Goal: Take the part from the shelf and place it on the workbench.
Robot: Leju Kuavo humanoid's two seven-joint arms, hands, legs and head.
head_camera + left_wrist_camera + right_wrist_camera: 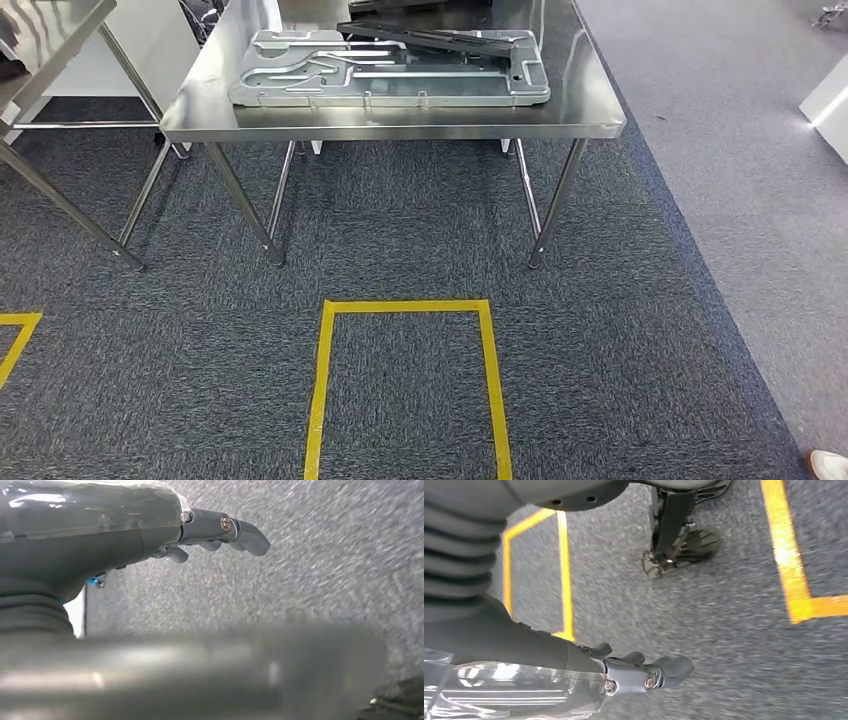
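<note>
Part: a flat grey moulded part point(390, 68), tray-like with raised ribs and channels, lies on the table in the upper middle of the head view, its long side along the table's near edge.
Dark piece: a long black piece point(440, 38) lies across the far side of the grey part, slanting toward the lower right.
Table: a stainless steel table point(400, 118) on thin metal legs fills the upper centre of the head view; a second steel table point(45, 30) shows at the upper left corner.
Floor: dark speckled carpet point(600, 330) runs under the table; a lighter grey strip point(740, 200) runs down the right side of the frame.
Tape: a yellow taped rectangle point(405, 306) sits on the carpet at lower centre, just in front of the table legs; another yellow corner point(18, 322) shows at the lower left edge.
My left hand: my left hand point(200, 530) hangs over the carpet at the upper left of its wrist view, fingers point(250, 534) gently curved and apart, holding nothing.
My right hand: my right hand point(634, 672) hangs over the carpet at the lower middle of its wrist view, fingers point(674, 667) loosely bent, holding nothing.
Person: a white shoe tip point(828, 464) shows at the lower right corner of the head view.
</note>
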